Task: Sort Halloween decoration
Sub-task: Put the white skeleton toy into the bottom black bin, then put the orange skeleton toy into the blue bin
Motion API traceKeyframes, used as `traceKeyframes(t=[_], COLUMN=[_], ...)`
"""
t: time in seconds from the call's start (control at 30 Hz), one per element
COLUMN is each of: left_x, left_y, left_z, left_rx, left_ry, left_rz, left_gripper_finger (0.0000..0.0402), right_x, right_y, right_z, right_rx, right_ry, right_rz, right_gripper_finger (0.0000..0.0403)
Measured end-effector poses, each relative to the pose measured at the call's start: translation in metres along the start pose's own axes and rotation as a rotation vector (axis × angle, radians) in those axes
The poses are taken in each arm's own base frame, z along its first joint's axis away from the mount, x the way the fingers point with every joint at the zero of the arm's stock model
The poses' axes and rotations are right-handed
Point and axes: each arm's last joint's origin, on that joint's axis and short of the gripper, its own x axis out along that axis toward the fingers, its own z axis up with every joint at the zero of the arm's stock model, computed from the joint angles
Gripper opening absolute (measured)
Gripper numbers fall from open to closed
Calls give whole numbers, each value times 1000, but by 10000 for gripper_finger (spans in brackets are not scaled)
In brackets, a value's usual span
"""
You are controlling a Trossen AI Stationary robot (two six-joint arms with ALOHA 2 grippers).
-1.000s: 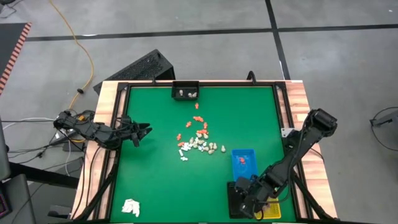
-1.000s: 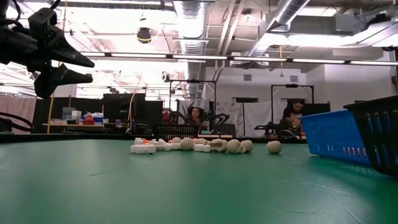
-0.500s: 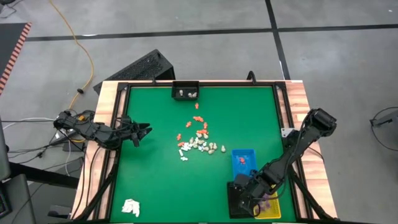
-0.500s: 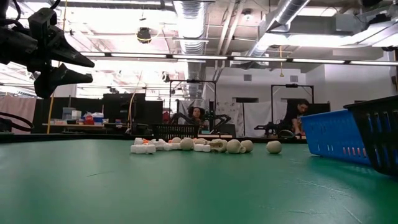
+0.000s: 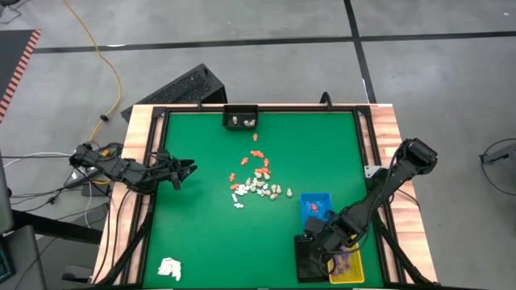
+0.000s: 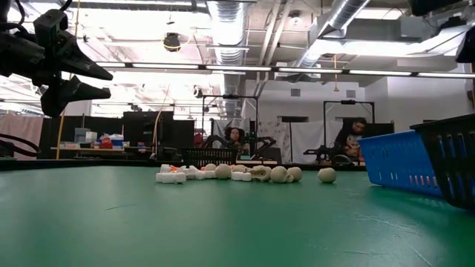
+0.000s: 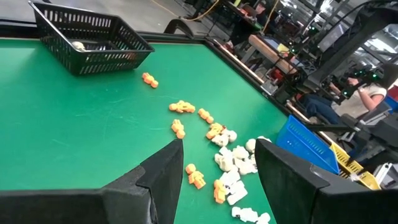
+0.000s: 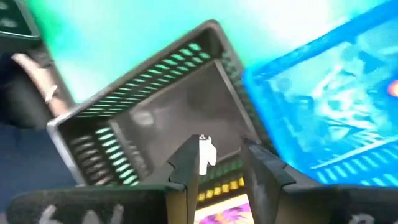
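- The right gripper (image 8: 214, 168) hangs over the black tray (image 5: 310, 256) at the lower right of the high view, just beside the blue tray (image 5: 316, 209) and the yellow tray (image 5: 349, 270).
- Its fingers (image 8: 185, 165) stand partly apart. A small white piece (image 8: 206, 151) shows between them in the right wrist view, over the black tray's floor; I cannot tell whether it is still pinched or already falling.
- Over the last second that arm has shifted a little over the tray, and the fingers have gone from nearly shut to part-way apart. That reads to me as a drop: one white piece being put into the black tray.
- The left gripper (image 5: 187, 169) waits at the left edge of the desk (image 5: 201, 234), raised, fingers part-way open. It has not moved in that second.
- Most of the decoration (image 5: 260, 184) sits loose in the middle of the desk: orange pieces (image 7: 182, 107) towards the upper side, white and cream ones (image 7: 235, 162) clustered below them. The heap looks unchanged.
- A few pieces already lie in the far black basket (image 5: 240, 118) at the top centre, one orange piece lies in the blue tray, and purple ones in the yellow tray.
- A white wad (image 5: 169, 268) lies at the lower left, apart from all this.
- The sorting is far from done, I'd judge; the next trip goes back to the heap.
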Motion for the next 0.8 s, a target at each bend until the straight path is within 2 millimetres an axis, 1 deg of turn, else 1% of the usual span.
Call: traceKeyframes(t=[0.33,0.6,0.8], left_x=[0,0,0], left_y=[0,0,0], left_z=[0,0,0], left_rx=[-1,-2,1], left_ry=[0,1,1], left_rz=[0,0,1], left_gripper_finger=[189,189,189], right_x=[1,2,2], right_y=[-17,-22,-23], right_z=[12,22,25], right_rx=[11,10,18], right_ry=[-17,-21,-25], right_rz=[-131,-150,-149], right_gripper_finger=[118,118,118])
